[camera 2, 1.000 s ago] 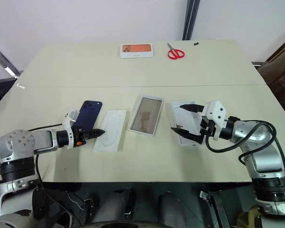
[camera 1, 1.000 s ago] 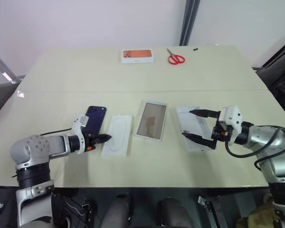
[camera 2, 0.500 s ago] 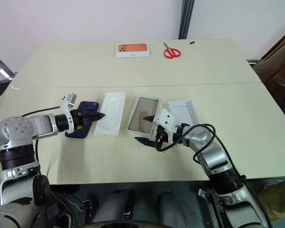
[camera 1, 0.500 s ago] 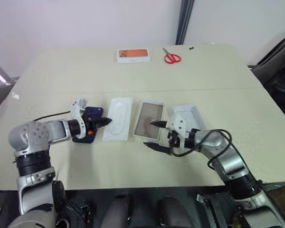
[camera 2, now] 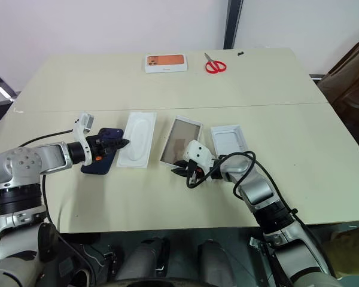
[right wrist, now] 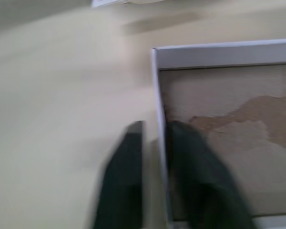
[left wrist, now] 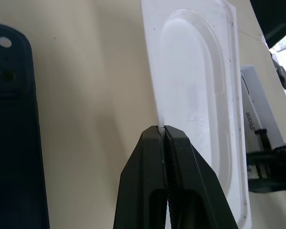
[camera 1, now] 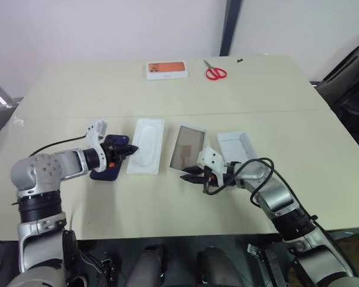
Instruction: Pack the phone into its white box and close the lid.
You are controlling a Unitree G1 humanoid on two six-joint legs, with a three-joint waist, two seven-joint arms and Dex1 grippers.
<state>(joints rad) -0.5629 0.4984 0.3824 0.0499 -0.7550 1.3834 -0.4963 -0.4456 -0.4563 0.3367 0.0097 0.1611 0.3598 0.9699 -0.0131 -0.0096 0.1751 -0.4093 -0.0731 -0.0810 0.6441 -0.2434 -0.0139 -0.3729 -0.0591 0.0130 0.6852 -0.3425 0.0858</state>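
The dark navy phone lies back up on the table at the left. My left gripper reaches over it and is shut on the left edge of a flat white insert. To the right of the insert lies the white box, a shallow tray with a brownish floor. Its lid rests further right, white inside facing up. My right gripper is at the box's near left corner. One of its fingers is inside the side wall and one outside, closing on that wall.
A white box with an orange top and red scissors lie at the far side of the table. A black cable trails from each wrist. The table's near edge runs close below both arms.
My right arm swung left from the lid to the white box's near corner and its fingers are closing. The left gripper stayed shut and rose slightly. The camera view shifted.
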